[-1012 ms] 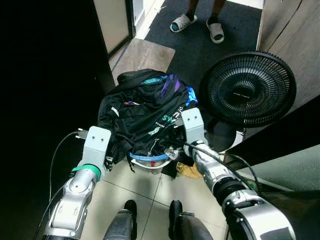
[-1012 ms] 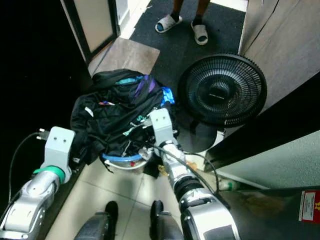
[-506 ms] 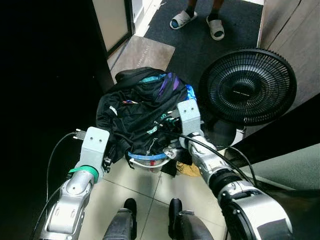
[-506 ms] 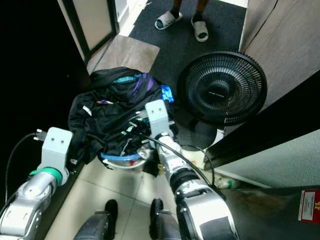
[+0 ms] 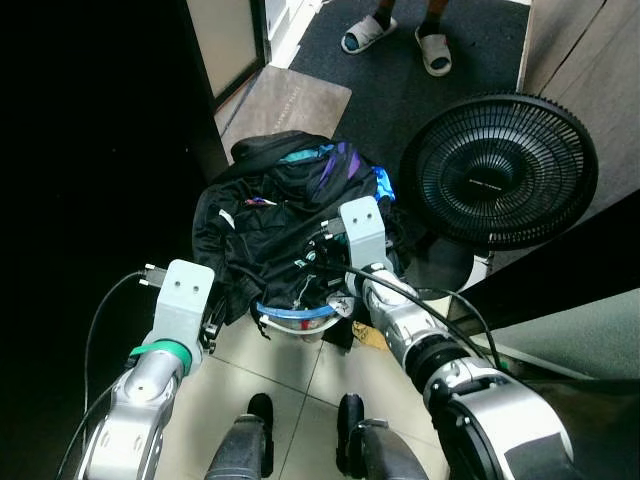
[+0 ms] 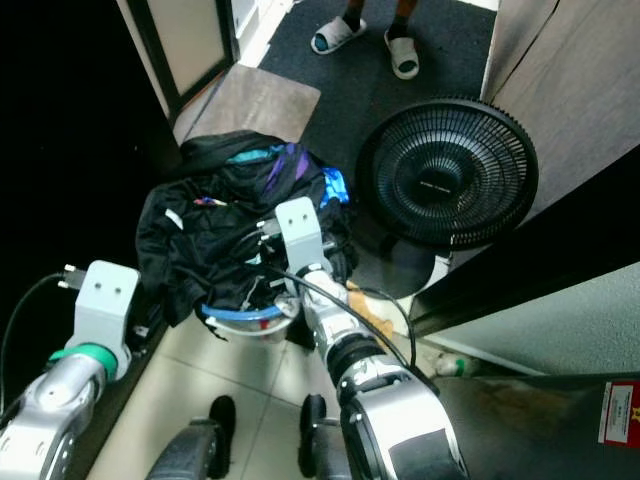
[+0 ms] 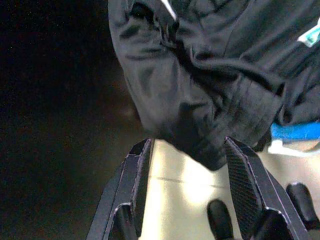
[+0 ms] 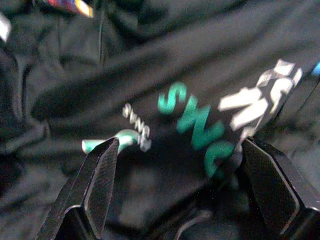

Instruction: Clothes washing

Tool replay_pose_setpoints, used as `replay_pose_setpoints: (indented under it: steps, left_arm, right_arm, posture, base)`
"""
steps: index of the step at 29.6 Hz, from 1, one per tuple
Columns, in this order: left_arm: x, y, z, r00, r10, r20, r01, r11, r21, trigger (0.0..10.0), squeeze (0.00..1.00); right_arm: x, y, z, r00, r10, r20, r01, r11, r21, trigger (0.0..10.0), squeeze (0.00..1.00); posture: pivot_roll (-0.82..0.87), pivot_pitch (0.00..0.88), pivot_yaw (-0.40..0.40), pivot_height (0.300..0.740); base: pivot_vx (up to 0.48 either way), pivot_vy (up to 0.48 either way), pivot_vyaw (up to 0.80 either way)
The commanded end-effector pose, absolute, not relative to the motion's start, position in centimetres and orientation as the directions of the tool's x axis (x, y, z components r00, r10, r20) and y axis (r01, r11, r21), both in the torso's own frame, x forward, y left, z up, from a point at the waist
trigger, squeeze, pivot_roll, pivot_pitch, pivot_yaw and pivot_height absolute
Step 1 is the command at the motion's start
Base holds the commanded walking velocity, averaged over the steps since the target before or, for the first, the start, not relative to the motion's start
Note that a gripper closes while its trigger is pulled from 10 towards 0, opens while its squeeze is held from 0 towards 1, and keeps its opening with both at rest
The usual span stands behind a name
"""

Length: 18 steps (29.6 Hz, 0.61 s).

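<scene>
Where the tiled floor (image 5: 300, 400) meets a dark doorway on the robot's left, a heap of black clothes (image 5: 270, 240) is piled over a white basket with a blue rim (image 5: 292, 318), spilling past its edge on every side so that just a short arc of rim shows at the near side. Purple, teal and blue fabric (image 5: 335, 165) sits on the far top of the heap.

Over the pile's right half, the right gripper (image 8: 177, 165) has its two black fingers spread wide, a black garment with green and white lettering (image 8: 200, 125) lying between them; nothing is clamped. The left gripper (image 7: 187, 165) hangs at the pile's near left edge, its fingers also wide apart, with a hanging fold of black cloth (image 7: 200, 115) just beyond the tips and bare tile under it.

Room is tight. A black floor fan (image 5: 497, 170) stands just right of the basket, its grille close to the clothes. A brown mat (image 5: 285, 105) and dark carpet lie beyond, where a person's feet in pale sandals (image 5: 400, 35) stand well apart from the heap. The robot's own black feet (image 5: 300, 440) are on the tile just short of the basket.
</scene>
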<state>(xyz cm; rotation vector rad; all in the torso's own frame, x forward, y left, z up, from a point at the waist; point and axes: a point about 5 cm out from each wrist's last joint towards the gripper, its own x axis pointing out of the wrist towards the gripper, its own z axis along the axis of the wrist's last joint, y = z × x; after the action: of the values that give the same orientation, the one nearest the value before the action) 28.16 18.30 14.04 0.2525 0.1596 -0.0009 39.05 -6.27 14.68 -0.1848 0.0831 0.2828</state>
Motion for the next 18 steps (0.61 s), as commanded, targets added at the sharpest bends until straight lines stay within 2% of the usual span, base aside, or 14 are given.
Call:
replay_pose_setpoints:
  steps: [1, 6, 7, 8, 9, 10, 18]
  left_arm:
    - [27.5, 18.6, 13.1, 0.979, 0.033, -0.200, 0.019, 0.967, 0.252, 10.0, 0.00]
    - [27.2, 18.6, 13.1, 0.978, 0.035, -0.206, 0.019, 0.967, 0.253, 10.0, 0.00]
    - [27.1, 18.7, 13.1, 0.977, 0.037, -0.209, 0.017, 0.967, 0.255, 10.0, 0.00]
    - [27.0, 18.8, 13.1, 0.976, 0.041, -0.213, 0.015, 0.966, 0.257, 10.0, 0.00]
    - [27.0, 18.8, 13.1, 0.976, 0.041, -0.213, 0.015, 0.966, 0.257, 10.0, 0.00]
    - [26.9, 18.9, 13.1, 0.976, 0.045, -0.215, 0.012, 0.966, 0.259, 10.0, 0.00]
    - [26.7, 18.9, 13.1, 0.974, 0.053, -0.222, 0.006, 0.966, 0.257, 10.0, 0.00]
  right_arm:
    - [38.4, -6.4, 12.8, 0.950, 0.259, -0.175, -0.287, 0.944, -0.163, 10.0, 0.00]
    - [38.5, -6.9, 12.7, 0.952, 0.241, -0.186, -0.272, 0.949, -0.161, 10.0, 0.00]
    - [38.5, -6.9, 12.7, 0.952, 0.242, -0.189, -0.273, 0.949, -0.158, 3.8, 0.00]
    - [38.5, -6.9, 12.7, 0.952, 0.239, -0.193, -0.270, 0.950, -0.155, 0.8, 0.00]
    - [38.5, -6.9, 12.7, 0.952, 0.239, -0.193, -0.270, 0.950, -0.155, 0.8, 0.00]
    - [38.5, -6.8, 12.7, 0.952, 0.237, -0.195, -0.267, 0.953, -0.145, 0.0, 0.00]
    - [39.1, -7.2, 14.1, 0.972, 0.199, -0.126, -0.212, 0.971, -0.107, 0.0, 0.00]
  posture:
    - [0.38, 0.573, 0.035, 0.740]
    - [0.39, 0.582, 0.039, 0.740]
    - [0.40, 0.588, 0.043, 0.740]
    - [0.41, 0.590, 0.044, 0.740]
    - [0.41, 0.590, 0.044, 0.740]
    - [0.41, 0.591, 0.043, 0.740]
    - [0.40, 0.584, 0.037, 0.740]
  base:
    - [0.000, 0.000, 0.00]
    - [0.000, 0.000, 0.00]
    - [0.000, 0.000, 0.00]
    - [0.000, 0.000, 0.00]
    - [0.000, 0.000, 0.00]
    - [0.000, 0.000, 0.00]
    - [0.000, 0.000, 0.00]
